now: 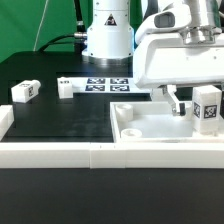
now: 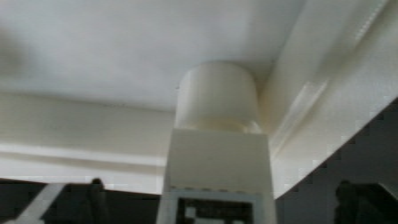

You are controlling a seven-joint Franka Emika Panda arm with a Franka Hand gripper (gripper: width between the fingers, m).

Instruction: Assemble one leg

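Note:
A white leg (image 1: 207, 106) with a black-and-white tag stands upright over the right part of the large white recessed panel (image 1: 145, 128). My gripper (image 1: 198, 106) hangs over it with one finger on each side. In the wrist view the leg (image 2: 221, 150) runs down the middle, its rounded end at the panel's inner corner (image 2: 107, 70). My gripper (image 2: 221, 208) looks open: the dark fingertips (image 2: 86, 200) stand apart from the leg on both sides. I cannot tell whether the leg's lower end is seated in the panel.
Two more white legs lie on the black table at the exterior view's left, one (image 1: 25, 91) further left than the other (image 1: 66, 87). The marker board (image 1: 105, 83) lies behind, before the robot base (image 1: 105, 30). A white rail (image 1: 60, 152) runs along the front.

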